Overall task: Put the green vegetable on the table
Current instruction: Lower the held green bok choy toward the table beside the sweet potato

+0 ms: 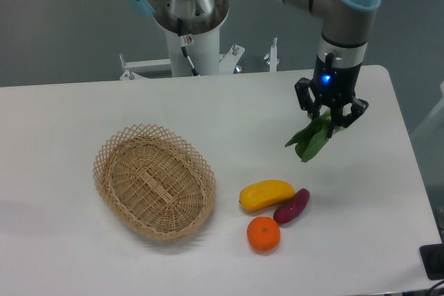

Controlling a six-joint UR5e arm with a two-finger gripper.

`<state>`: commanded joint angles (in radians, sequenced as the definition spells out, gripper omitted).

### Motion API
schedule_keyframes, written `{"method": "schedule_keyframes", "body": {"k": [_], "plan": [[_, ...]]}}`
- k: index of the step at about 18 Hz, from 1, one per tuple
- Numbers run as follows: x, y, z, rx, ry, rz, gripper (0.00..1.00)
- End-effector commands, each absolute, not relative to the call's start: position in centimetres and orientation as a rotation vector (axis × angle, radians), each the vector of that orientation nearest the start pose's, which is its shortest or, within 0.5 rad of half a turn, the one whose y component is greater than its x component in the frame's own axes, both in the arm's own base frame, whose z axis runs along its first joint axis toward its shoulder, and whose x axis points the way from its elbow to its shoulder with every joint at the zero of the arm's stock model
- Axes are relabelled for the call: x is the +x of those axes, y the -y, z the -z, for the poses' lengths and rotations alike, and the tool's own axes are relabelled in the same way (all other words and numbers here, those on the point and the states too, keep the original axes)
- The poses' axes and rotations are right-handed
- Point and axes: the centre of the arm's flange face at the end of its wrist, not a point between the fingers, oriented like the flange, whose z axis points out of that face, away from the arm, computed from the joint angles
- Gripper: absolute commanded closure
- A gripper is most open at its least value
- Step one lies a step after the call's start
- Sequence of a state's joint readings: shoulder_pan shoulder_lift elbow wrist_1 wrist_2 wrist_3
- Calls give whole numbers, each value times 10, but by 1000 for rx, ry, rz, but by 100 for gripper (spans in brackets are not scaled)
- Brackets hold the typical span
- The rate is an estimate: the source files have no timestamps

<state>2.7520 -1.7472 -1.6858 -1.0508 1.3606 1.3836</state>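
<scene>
Camera view from the front and above is showing a white table (83,109) with rounded corners, filling most of the picture. Behind it a grey floor is running along the top, and the arm's round metal base (191,12) is standing on a white pedestal just past the far edge. A dark object (433,261) is poking in at the lower right corner, too cut off to identify.

Over the right part of the table the arm (347,12) is reaching down, with a blue light glowing on its wrist. Its gripper (330,117) is clenching the vegetable (312,140) at the top end, and the dark green leaves are hanging down and to the left below the fingers. The vegetable seems to be hanging above the surface rather than lying on it, though whether the leaf tips are touching the table cannot be told from this angle.

On the left a wicker basket (154,181) is sitting, oval and slightly tilted toward the viewer. Well to the right of it, below the gripper, three toys are lying close together: a yellow fruit (266,194), a purple sweet potato (292,206) just beside its right end, and an orange (263,234) in front of both.
</scene>
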Motion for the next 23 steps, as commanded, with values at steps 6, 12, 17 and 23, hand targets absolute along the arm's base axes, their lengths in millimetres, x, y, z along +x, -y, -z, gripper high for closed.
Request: {"method": "schedule_keyframes", "body": {"k": [6,12,17,23], "plan": [[-463,-359,-386,-2858,-331,-215,58],[-455,-357,-369,-2868,-409,-185,58],[-449,-349,-346,-2935,-561,-207,60],[-449,-348,-298,-2932,-675,-212,60]]}}
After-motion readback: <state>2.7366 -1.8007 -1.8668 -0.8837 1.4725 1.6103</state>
